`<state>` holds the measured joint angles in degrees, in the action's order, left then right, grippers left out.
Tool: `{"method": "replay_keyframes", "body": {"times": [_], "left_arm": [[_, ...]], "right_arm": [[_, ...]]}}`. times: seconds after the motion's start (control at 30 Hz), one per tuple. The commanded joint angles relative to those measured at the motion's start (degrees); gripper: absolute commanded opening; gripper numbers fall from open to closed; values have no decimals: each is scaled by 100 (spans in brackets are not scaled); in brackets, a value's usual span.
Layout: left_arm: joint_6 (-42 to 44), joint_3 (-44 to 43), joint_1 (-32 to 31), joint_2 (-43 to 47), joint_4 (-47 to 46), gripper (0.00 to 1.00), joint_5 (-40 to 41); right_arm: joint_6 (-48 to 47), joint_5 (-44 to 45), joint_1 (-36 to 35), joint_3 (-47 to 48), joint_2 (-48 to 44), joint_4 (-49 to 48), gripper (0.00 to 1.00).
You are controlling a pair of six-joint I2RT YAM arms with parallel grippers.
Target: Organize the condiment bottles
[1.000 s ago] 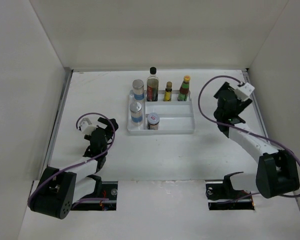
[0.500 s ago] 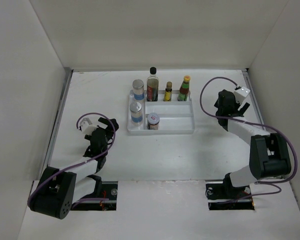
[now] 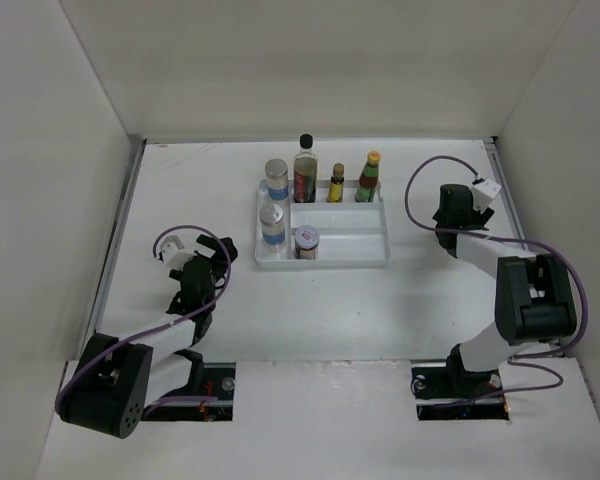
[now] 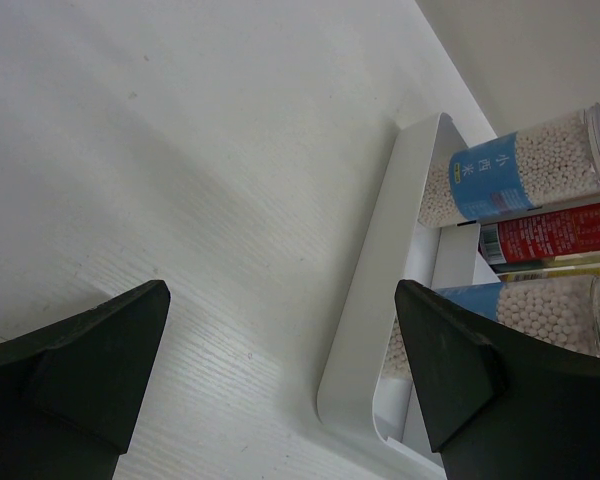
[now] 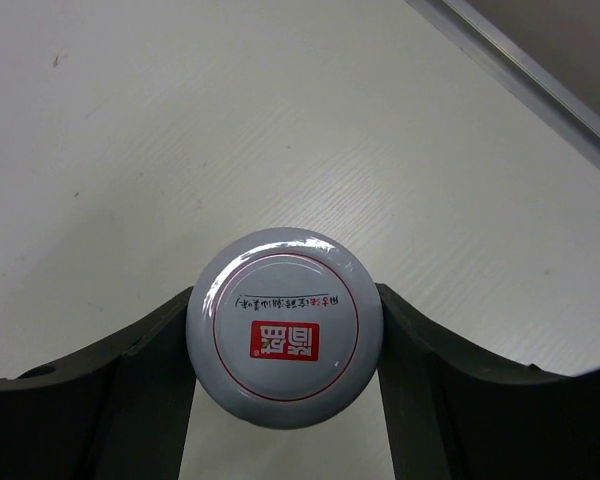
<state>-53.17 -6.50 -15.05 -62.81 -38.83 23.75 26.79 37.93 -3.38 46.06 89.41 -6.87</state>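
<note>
My right gripper (image 3: 452,204) is down at the table (image 3: 380,310), well to the right of the tray (image 3: 325,265). It is close to the metal rail (image 3: 504,190) along the table's right edge, with the side wall (image 3: 570,150) just beyond. From above, the gripper hides what is under it.

The right wrist view shows the white-lidded jar (image 5: 283,327) between the fingers (image 5: 140,380). They lie against both sides of the lid with no gap that I can see, so I read it as pinched. The jar stands upright on the table, its long axis pointing straight up at the camera, and the red mark on its lid reads upside down to me. Bare table lies ahead of it, and the rail crosses the upper right corner of that view.

In the tray, two grey-lidded jars (image 3: 276,178) stand one behind the other in the left column. The black-capped bottle (image 3: 305,170), small yellow bottle (image 3: 336,184) and yellow-capped bottle (image 3: 369,177) line the back row, all upright. A second white-lidded jar (image 3: 306,241) stands at the left end of the front compartment, with bare tray floor to its right.

My left gripper (image 3: 210,258) sits left of the tray and apart from it. Its fingers are spread wide around bare table.
</note>
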Motion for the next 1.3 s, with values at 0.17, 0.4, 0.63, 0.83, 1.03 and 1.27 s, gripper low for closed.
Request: {"method": "replay_keyframes", "body": {"times": [0.17,0.4,0.63,0.83,1.03,1.27], "left_arm": [[-45,-211,24,-4,-301,100,-10],[-36,-211,68,-39,-301,100,-19],[-27,-264,77,-117,-301,100,-90],[-10,-387,103,-302,-230,100,-90],[17,-527,314,-320,85,100,-177],[52,-712,332,-276,507,100,-143]], "right_arm": [[-173,117,-448,192,-774,-542,45],[-499,250,-1897,342,-1180,-789,44],[-376,4,-2891,122,-1180,-895,44],[-218,-207,-3287,-123,-969,-894,44],[63,-401,-3384,-387,-635,-973,44],[64,-375,-3437,-511,-582,-1114,76]]}}
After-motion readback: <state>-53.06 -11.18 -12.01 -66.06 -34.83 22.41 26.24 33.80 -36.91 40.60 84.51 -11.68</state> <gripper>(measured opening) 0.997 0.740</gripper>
